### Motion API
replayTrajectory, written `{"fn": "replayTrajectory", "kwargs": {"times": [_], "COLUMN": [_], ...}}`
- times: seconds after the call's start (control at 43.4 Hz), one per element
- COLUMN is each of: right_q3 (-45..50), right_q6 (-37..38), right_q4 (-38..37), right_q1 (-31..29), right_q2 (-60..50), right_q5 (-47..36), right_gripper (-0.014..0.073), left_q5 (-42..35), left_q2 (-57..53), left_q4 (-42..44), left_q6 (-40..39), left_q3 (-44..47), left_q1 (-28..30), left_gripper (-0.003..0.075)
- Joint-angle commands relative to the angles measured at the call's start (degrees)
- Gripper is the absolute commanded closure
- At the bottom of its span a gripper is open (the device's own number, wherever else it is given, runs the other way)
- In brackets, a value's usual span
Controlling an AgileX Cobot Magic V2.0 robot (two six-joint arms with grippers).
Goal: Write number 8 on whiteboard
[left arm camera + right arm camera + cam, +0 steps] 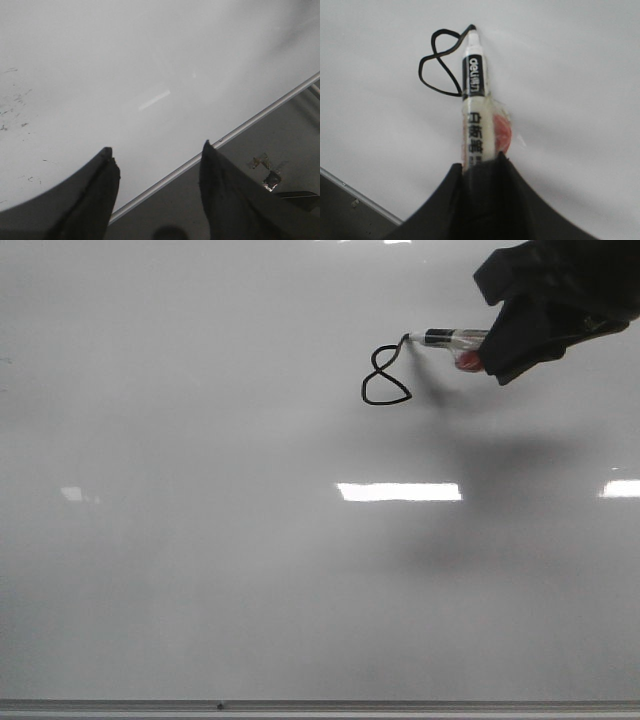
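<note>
The left end effector (157, 165), nearest the camera in its own wrist view, stands wide with nothing between its dark fingers, hanging over the lower edge strip of the whiteboard (125, 65) and apart from any writing. It has no part in the stroke.

Farther out, the right end effector (480, 162) is clamped on the marker (474, 75), gripping the barrel at its rear with a bit of red showing beside it. The marker's long axis runs from the fingers straight toward the number 8 (385, 375) — in the front view it points leftward, tip touching, or all but touching, the short tail at the figure's upper right.

The figure itself sits in the upper right part of the board, both loops closed, the lower one pointed. So the 8 lies just off the marker tip, directly along the barrel's line, and the right arm alone is near it. Judging by the closed loops, the writing looks finished — the next move probably calls for lifting the tip away without dragging it across the line.
</note>
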Motion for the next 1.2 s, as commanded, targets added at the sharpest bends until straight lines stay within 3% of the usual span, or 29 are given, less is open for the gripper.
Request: {"fn": "replayTrajectory", "kwargs": {"times": [0.0, 0.253, 0.53, 0.783, 0.967, 1.175], "right_q3": [-1.95, -1.95, -1.95, -1.89, -1.84, -1.84], "right_q6": [-1.61, -14.87, -21.22, -22.26, -22.26, -22.33], "right_q4": [0.02, 0.07, 1.94, 4.38, 4.43, 4.42], "right_q1": [-0.2, 4.84, 10.18, 10.58, 10.58, 10.58], "right_q2": [-3.06, -12.2, -18.9, -20.33, -20.33, -20.33], "right_q5": [0.29, 20.53, 36.29, 37.69, 37.69, 37.69], "right_gripper": [0.0691, 0.0691, 0.0691, 0.0691, 0.0691, 0.0691], "left_q5": [-3.24, -2.24, -1.18, -1.53, -1.7, -2.38], "left_q2": [-0.43, 1.47, 9.98, 18.86, 23.72, 26.34], "left_q4": [-1.41, -9.48, -10.03, -16.41, -24.51, -26.35], "left_q6": [0.55, 15.69, 20.19, 26.36, 34.9, 37.97], "left_q3": [-1.36, -1.73, -5.64, -10.87, -13.43, -14.87], "left_q1": [-0.09, -6.58, -21.95, -31.04, -32.34, -32.34], "left_gripper": [0.0353, 0.0352, 0.0353, 0.0353, 0.0353, 0.0353]}}
